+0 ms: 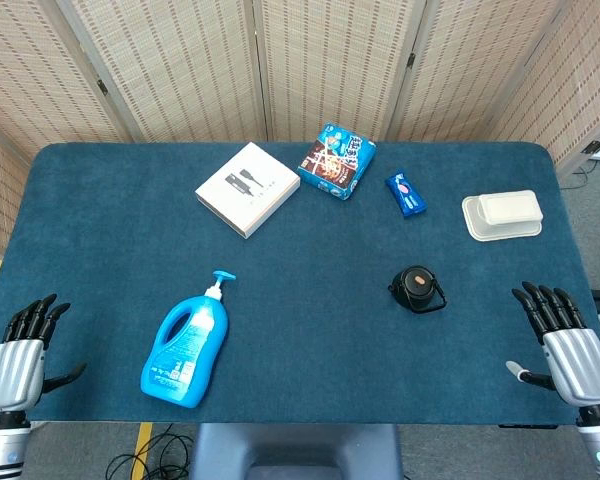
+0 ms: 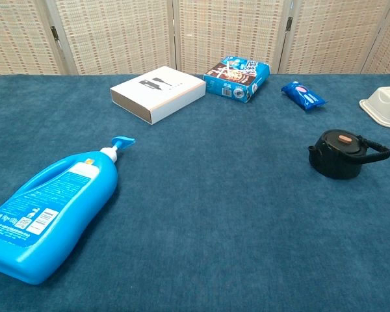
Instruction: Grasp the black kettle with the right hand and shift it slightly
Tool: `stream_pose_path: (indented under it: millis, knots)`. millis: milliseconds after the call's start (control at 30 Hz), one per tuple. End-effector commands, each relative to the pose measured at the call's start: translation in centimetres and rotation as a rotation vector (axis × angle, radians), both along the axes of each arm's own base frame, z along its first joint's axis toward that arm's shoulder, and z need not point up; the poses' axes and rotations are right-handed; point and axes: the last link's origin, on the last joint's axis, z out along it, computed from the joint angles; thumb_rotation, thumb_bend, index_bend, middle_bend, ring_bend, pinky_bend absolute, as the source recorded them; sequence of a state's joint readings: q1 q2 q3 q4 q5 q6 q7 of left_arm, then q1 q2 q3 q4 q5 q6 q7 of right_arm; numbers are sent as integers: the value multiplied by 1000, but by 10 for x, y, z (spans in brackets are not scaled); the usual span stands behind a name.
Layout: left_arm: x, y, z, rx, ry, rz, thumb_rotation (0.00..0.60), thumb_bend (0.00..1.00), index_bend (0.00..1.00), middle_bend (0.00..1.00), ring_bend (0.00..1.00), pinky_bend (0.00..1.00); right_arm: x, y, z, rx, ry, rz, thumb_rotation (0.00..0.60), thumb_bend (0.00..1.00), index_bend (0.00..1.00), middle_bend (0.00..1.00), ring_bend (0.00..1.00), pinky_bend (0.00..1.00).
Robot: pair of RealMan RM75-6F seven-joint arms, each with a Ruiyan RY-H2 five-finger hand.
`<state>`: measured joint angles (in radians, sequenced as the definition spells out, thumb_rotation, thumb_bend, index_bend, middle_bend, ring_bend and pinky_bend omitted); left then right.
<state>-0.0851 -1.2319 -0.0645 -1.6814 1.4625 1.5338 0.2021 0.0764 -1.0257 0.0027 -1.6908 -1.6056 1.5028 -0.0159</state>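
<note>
Small black kettle [image 1: 416, 288], upright on the blue table's right half, handle toward the right.

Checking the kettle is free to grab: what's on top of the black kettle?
On the black kettle sits its lid with a copper-coloured knob; the handle hangs to one side. Nothing else rests on it, and no hand touches it. Its inside is hidden by the lid.

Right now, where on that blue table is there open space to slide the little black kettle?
Bare cloth lies all around the black kettle: toward the blue bottle, toward the near edge, and toward the right hand. The far edge is crowded: white box, snack box, blue packet, white container.
</note>
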Motion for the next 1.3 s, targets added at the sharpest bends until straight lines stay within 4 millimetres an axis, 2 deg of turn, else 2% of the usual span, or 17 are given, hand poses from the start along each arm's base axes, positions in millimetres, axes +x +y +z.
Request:
stream_pose_path:
  millis: [33, 300, 467, 567, 633, 1000, 1100, 1300]
  knots:
    - [-1, -1, 0, 0, -1, 2, 600, 152, 177, 100, 110, 148, 1, 1, 1, -5, 2, 4, 600, 0, 0, 45, 0, 0]
    - [-4, -2, 0, -6, -3, 14, 600, 153, 177, 100, 110, 148, 4, 2, 0, -6, 3, 18, 600, 0, 0, 56, 0, 0]
    - [-3, -1, -1, -15, -4, 16, 600, 153, 177, 100, 110, 148, 8, -6, -2, 9, 22, 20, 600, 0, 0, 74, 1, 0]
    - [-4, -1, -2, -21, -8, 20, 600, 152, 177, 100, 110, 148, 13, -17, -6, 50, 46, 22, 600, 0, 11, 96, 14, 0]
    - [-5, -2, -2, -26, -10, 26, 600, 152, 177, 100, 110, 148, 17, -27, -11, 82, 61, 24, 600, 0, 53, 123, 31, 0]
    - [-14, -5, -3, -51, -5, 73, 600, 152, 177, 100, 110, 148, 33, -85, -52, 275, 118, 31, 600, 0, 237, 255, 135, 0]
    - [-16, -3, -4, -56, -7, 80, 600, 152, 178, 100, 110, 148, 36, -99, -60, 302, 124, 26, 600, 0, 265, 263, 146, 0]
    - [-20, -2, -5, -65, -8, 94, 600, 153, 179, 100, 110, 148, 42, -114, -74, 345, 145, 23, 600, 0, 318, 299, 173, 0]
